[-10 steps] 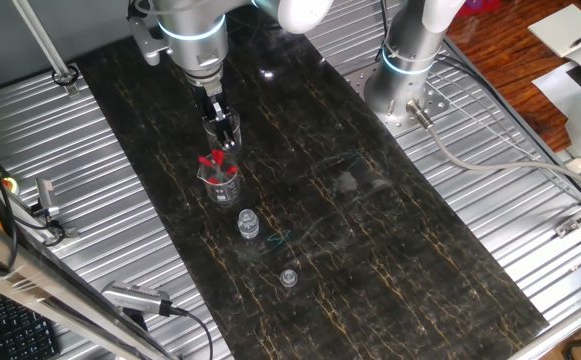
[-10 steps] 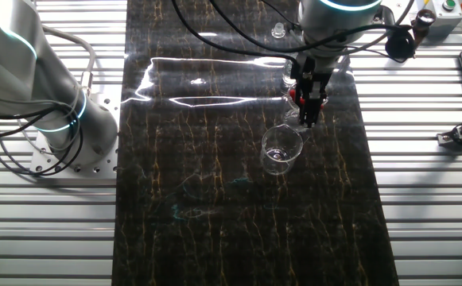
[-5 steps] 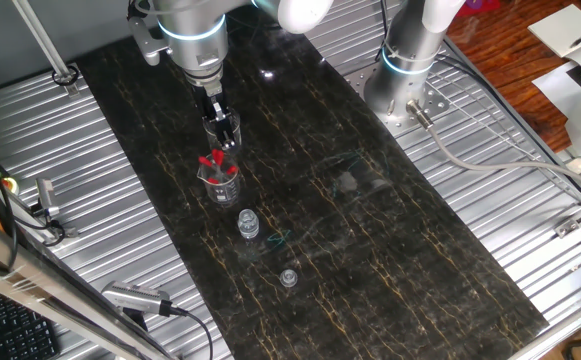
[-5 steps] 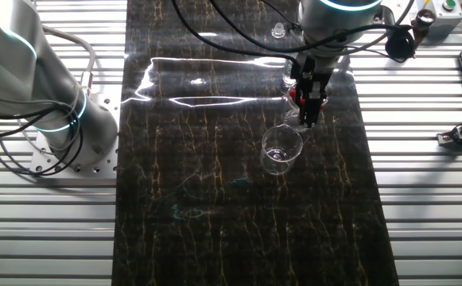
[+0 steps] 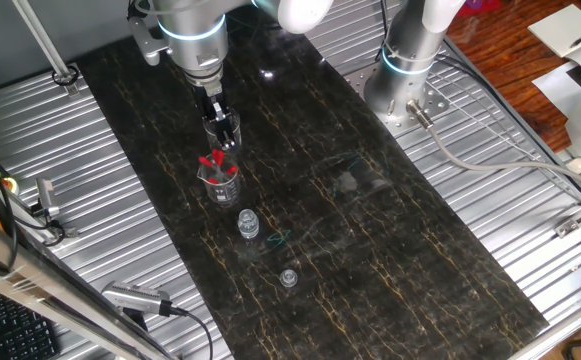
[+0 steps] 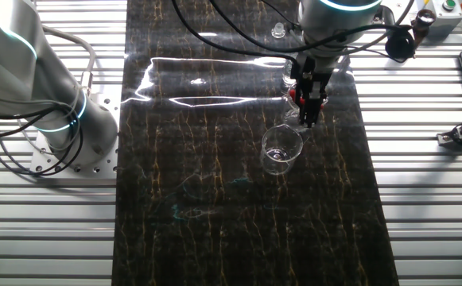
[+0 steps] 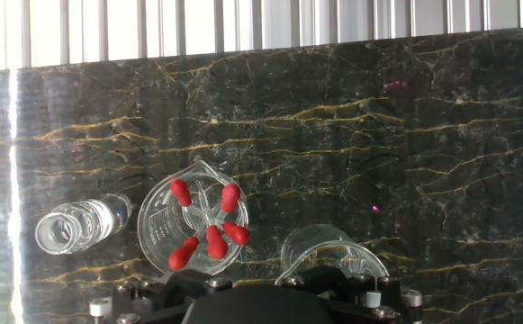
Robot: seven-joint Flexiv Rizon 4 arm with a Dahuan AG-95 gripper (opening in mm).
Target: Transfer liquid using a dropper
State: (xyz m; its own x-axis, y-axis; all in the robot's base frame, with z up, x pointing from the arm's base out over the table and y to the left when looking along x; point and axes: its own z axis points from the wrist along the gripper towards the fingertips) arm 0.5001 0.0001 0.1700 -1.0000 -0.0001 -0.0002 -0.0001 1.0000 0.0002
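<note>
1. Nothing has moved since the earlier frames: the gripper (image 5: 216,108) hangs over the empty beaker (image 5: 224,130) as before.
2. Only the hand view shows five red-topped droppers (image 7: 209,236) standing in a second beaker (image 7: 166,238); one fixed view gives just a red cluster (image 5: 213,160).
3. Beyond that beaker, the vial (image 7: 74,225) stands upright on the dark mat (image 7: 378,117); a small cap (image 5: 288,277) lies past it.
4. The fingers (image 6: 308,99) are holding nothing I can see; whether fully closed, I cannot tell.
</note>
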